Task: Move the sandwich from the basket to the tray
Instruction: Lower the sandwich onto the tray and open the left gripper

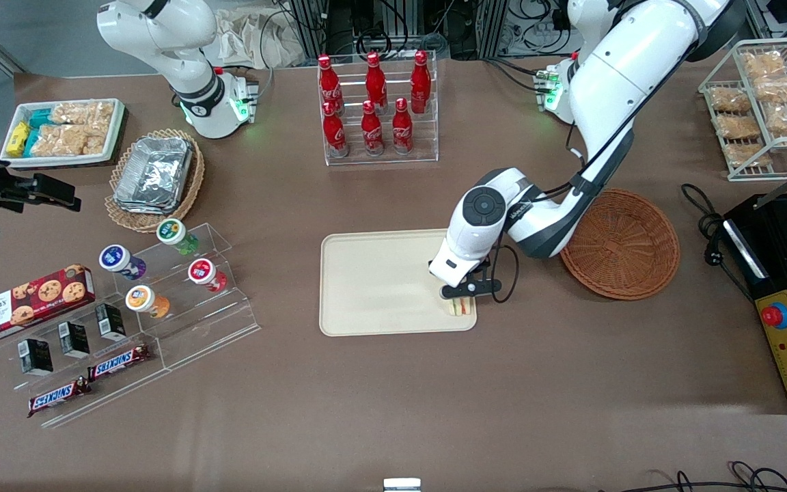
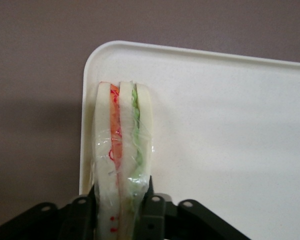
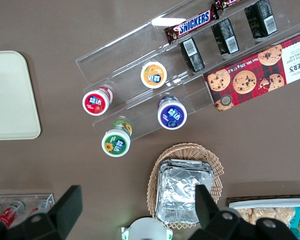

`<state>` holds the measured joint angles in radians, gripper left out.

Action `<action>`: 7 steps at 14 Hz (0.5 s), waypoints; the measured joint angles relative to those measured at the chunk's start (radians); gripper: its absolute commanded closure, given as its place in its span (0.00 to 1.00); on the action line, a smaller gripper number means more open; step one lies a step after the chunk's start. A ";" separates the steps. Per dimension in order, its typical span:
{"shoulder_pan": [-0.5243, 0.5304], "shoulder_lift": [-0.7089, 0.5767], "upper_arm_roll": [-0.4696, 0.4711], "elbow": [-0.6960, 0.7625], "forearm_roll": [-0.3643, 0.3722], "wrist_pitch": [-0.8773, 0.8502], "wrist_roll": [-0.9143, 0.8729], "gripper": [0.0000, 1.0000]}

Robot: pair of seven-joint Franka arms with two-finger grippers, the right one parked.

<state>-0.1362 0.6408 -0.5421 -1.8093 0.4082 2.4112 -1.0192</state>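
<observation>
**Sandwich over tray corner, not yet let go**

Tray (image 1: 380, 283): big cream rect, low rim, rigid, sits flat on table (image 1: 393, 410). Basket (image 1: 622, 242): red-brown wicker, just beside tray toward working arm's end, looks empty.

Left arm: bent low from base, wrist over tray corner nearest basket & front cam. Gripper (image 1: 463, 295) pointing down, pinched on sandwich (image 2: 121, 150) w/ both fingers (image 2: 82, 215) against outer bread faces, at one end of wedge.

Sandwich: in tray corner, right by rim, stood on edge; touching tray or just above, can't tell. Prob light, soft, squashy, wrapped in clear film so bit slippery. Best hold = flat bread faces, gentle squeeze, not filling edge. Narrow edge-stand, prob topples on release.
</observation>
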 measured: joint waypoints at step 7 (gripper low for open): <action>0.003 -0.078 -0.002 0.175 0.004 -0.256 -0.012 0.00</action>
<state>-0.1337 0.5625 -0.5444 -1.6340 0.4120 2.1551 -1.0312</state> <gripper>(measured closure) 0.000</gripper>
